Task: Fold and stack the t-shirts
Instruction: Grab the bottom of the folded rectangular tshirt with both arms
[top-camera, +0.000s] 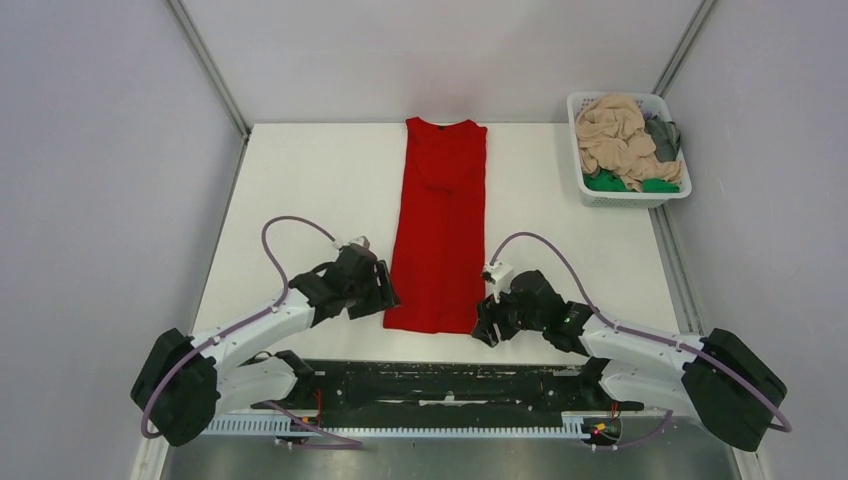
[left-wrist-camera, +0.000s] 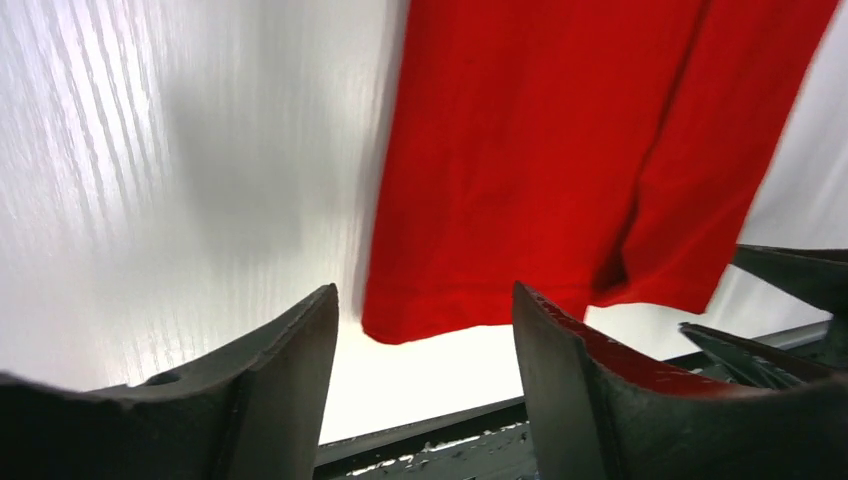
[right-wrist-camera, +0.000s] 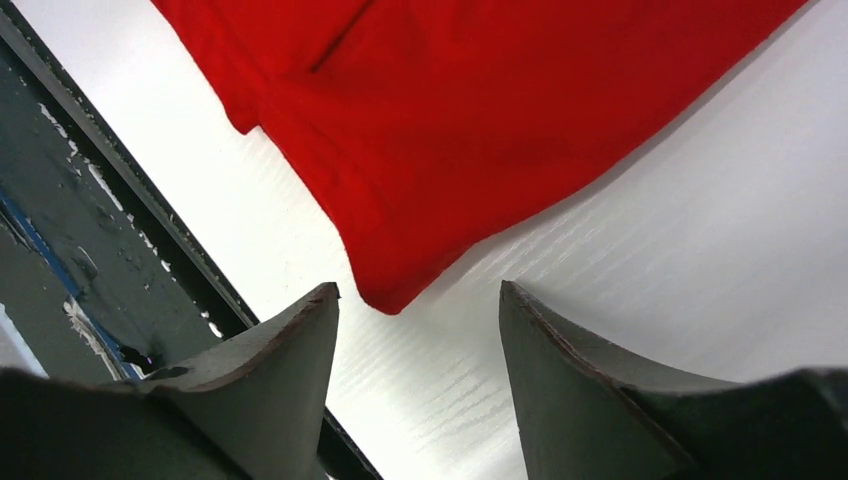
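Observation:
The red t-shirt (top-camera: 440, 220) lies flat in the table's middle, folded lengthwise into a long narrow strip, collar at the far end, hem near the front edge. My left gripper (top-camera: 385, 298) is open and empty just left of the near left hem corner (left-wrist-camera: 400, 325). My right gripper (top-camera: 483, 328) is open and empty just right of the near right hem corner (right-wrist-camera: 385, 295). Peach-beige (top-camera: 615, 135), dark grey (top-camera: 664, 135) and green (top-camera: 606, 182) shirts lie crumpled in the white basket (top-camera: 630, 198).
The basket stands at the table's far right corner. The black rail (top-camera: 450, 385) with the arm bases runs along the near edge, close in front of the hem. Grey walls (top-camera: 100, 150) enclose the table on the left, right and back.

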